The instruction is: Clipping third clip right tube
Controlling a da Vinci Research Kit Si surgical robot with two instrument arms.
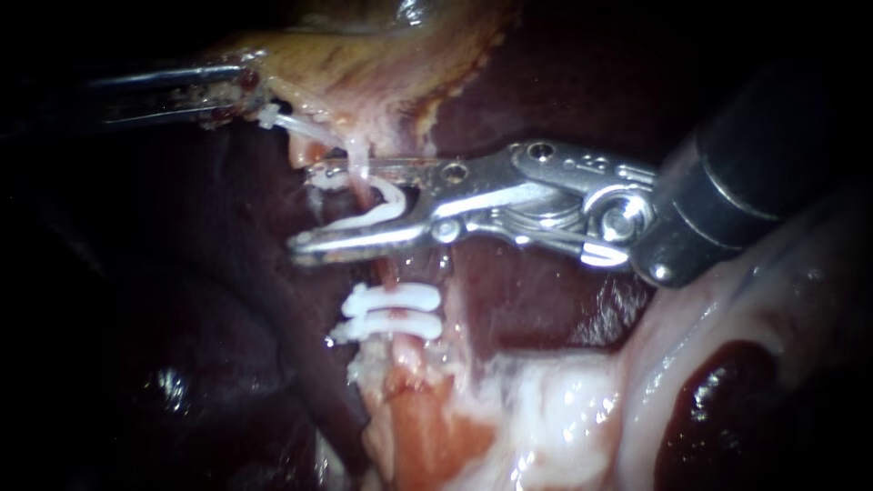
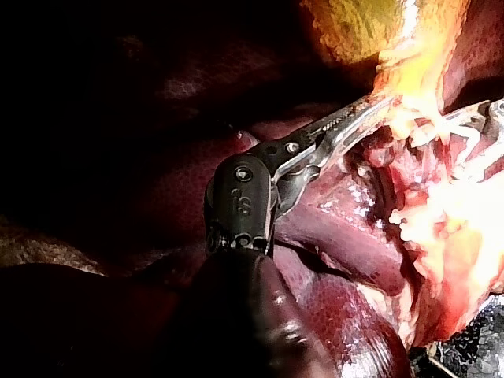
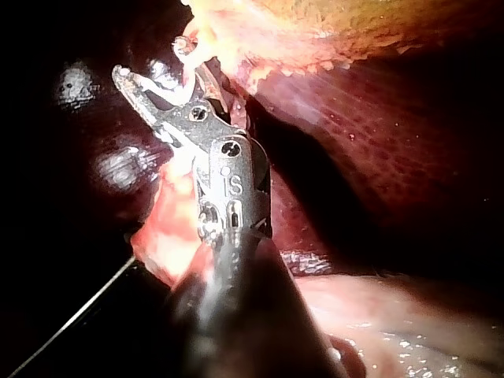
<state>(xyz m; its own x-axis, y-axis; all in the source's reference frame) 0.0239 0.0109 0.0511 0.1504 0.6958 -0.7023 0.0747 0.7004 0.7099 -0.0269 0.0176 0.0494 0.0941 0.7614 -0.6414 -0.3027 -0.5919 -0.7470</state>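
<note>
A thin pink tube runs down from the yellowish gallbladder over the dark liver. Two white clips sit side by side across it. Above them my right instrument straddles the tube, its jaws set apart and holding a third white clip around it. In the right wrist view those jaws reach up to the pale tissue. My left instrument grips the gallbladder's edge at the upper left and holds it taut; the left wrist view shows its jaws closed on pale tissue.
Pale, glistening fatty tissue fills the lower right, with a dark red patch in it. Frayed tissue lies just below the two clips. Dark liver surface lies on the left.
</note>
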